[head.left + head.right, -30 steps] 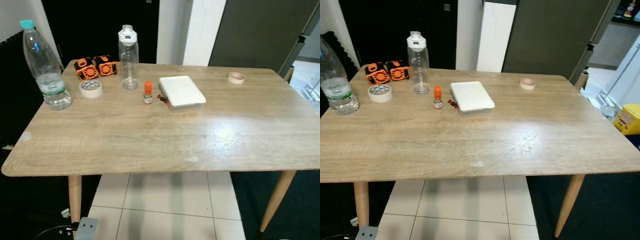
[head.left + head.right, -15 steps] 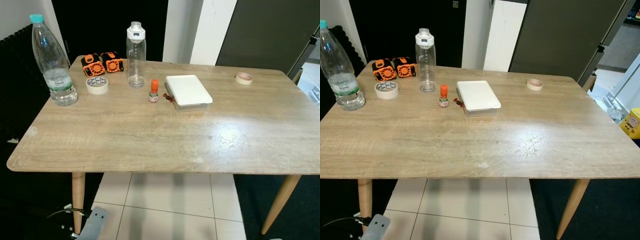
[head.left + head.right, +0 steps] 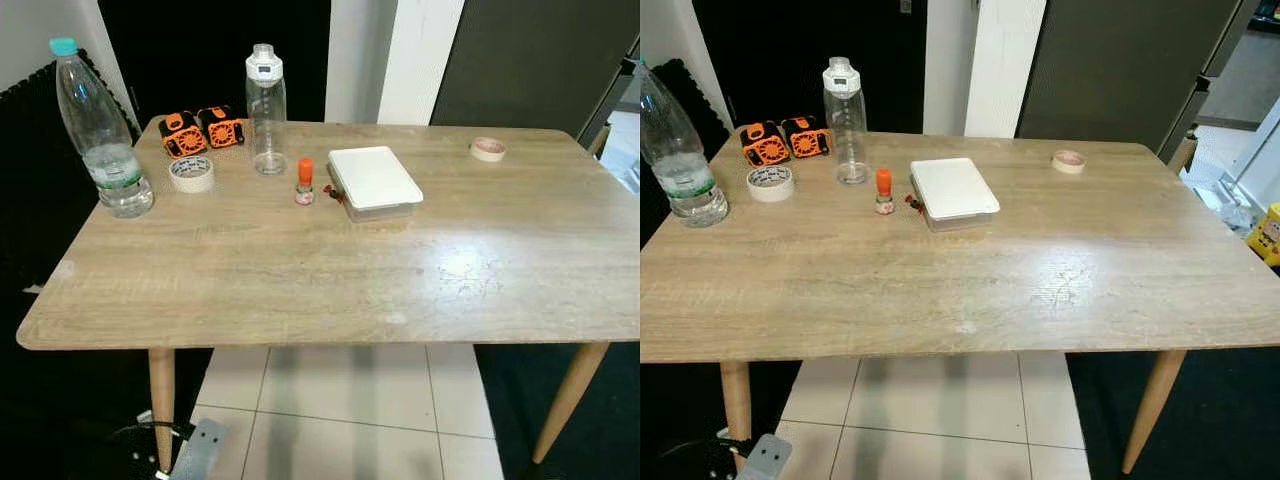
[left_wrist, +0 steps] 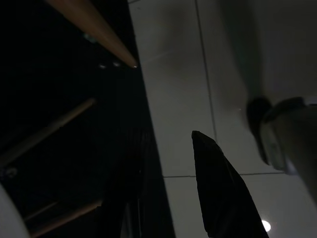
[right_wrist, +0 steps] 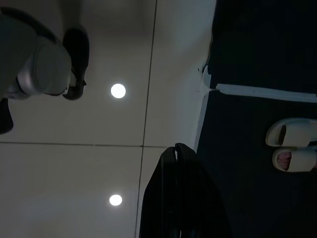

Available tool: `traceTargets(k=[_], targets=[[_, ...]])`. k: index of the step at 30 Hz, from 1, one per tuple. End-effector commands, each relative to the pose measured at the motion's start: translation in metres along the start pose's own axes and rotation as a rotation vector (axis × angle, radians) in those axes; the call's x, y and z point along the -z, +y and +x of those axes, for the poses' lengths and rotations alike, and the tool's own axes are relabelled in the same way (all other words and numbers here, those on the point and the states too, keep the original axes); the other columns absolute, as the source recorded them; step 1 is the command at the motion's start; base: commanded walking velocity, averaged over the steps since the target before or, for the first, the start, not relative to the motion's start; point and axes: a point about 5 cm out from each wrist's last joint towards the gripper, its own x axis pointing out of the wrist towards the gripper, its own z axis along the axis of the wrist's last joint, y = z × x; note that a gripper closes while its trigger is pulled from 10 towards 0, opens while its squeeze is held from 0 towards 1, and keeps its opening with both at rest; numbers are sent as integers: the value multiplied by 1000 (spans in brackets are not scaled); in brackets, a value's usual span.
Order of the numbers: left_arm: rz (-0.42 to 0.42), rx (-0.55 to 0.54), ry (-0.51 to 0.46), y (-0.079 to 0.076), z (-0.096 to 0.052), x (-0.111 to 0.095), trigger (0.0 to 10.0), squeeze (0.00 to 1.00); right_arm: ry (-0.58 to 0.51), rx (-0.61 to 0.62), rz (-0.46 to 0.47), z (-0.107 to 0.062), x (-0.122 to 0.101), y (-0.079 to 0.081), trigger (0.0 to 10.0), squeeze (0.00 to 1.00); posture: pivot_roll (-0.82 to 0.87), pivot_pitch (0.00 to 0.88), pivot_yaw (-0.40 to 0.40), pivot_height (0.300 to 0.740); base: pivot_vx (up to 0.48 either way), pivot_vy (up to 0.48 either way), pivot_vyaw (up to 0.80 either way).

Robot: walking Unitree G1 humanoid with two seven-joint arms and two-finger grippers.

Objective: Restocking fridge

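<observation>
Wooden table (image 3: 300,270), bottles (image 3: 265,110), lidded box (image 3: 372,181)

I count two bottles on the table (image 3: 300,280): one plastic water bottle (image 3: 100,130) and one clear flask (image 3: 266,110). Two orange gadgets (image 3: 200,132) sit side by side. Two tape rolls: one (image 3: 191,173) near the gadgets, one (image 3: 487,149) far off. One small orange-capped vial (image 3: 304,182). One white box (image 3: 372,181). Two slippers (image 5: 292,144) on the floor.
</observation>
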Motion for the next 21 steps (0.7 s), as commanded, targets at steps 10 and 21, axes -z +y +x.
traceTargets(k=[10, 21], targets=[[-11, 40, 8, -10, -1, 3, 10000, 0, 2, 23, 17, -2, 4, -6, 10000, 0, 101, 0, -68, 740, 0, 0, 0], [-63, 58, 2, -19, 0, -4, 10000, 0, -7, 41, 55, -2, 3, -6, 10000, 0, 56, 0, -62, 740, 0, 0, 0]])
